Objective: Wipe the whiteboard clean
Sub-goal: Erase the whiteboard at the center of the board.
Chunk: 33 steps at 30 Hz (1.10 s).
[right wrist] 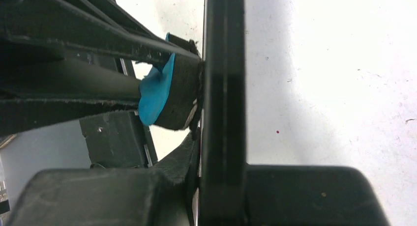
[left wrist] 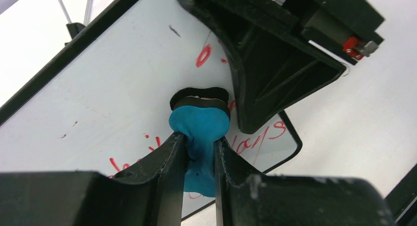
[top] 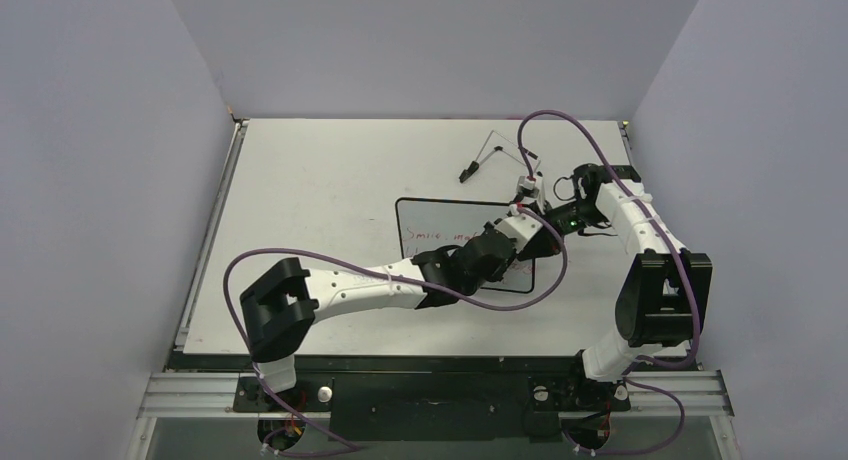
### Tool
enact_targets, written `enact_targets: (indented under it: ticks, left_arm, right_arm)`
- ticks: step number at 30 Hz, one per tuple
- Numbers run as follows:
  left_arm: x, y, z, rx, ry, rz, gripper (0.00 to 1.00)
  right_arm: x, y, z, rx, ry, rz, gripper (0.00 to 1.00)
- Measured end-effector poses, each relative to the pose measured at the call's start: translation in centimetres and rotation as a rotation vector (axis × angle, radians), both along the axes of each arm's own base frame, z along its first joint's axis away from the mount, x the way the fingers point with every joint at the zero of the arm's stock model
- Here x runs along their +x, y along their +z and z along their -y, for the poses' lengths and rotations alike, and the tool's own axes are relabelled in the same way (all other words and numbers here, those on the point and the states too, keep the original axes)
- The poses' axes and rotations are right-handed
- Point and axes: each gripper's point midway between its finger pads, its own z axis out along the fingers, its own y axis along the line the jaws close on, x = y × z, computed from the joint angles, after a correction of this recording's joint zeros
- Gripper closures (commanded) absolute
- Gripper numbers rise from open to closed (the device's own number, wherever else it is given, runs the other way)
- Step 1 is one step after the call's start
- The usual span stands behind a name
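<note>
While your left claw point(left wrist: 200, 141) pinches the blue bone-shaped eraser point(left wrist: 199, 119), its black felt pressed to the small black-rimmed whiteboard point(top: 440, 216), your right claw point(right wrist: 223, 159) is clamped on that board's rim. The red handwriting begins "Smile"; the rest is unreadable. Only the right wrist view shows the rim edge-on. From above, the board sits mid-table, with the thin wire easel point(top: 500, 148) behind it and the white tabletop point(top: 300, 200) spreading to its left.

Pale lilac walls point(top: 100, 180), white table point(top: 300, 170), metal rail point(top: 430, 392) along near edge
</note>
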Motion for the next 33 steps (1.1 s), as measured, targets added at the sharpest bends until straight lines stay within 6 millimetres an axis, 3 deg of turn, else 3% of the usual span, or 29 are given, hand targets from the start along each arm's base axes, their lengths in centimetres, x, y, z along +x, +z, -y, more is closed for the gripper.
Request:
enact_targets:
  ticks: [16, 20, 27, 33]
  left_arm:
    - [3.7, 2.4, -4.3, 0.049, 0.166, 0.022, 1.0]
    - [4.8, 2.6, -6.6, 0.011, 0.219, 0.011, 1.0]
    - [5.4, 0.1, -11.8, -0.049, 0.32, -0.048, 1.0]
    - [5.3, -2.3, -14.6, -0.09, 0.375, -0.106, 1.0]
  right_arm:
    - [0.4, 0.1, -0.3, 0.013, -0.005, 0.013, 1.0]
    - [0.2, 0.2, -0.3, 0.014, -0.005, 0.002, 1.0]
    - [-0.5, 0.3, -0.3, 0.014, -0.005, -0.032, 1.0]
    - [-0.6, 0.3, -0.3, 0.016, -0.005, -0.037, 1.0]
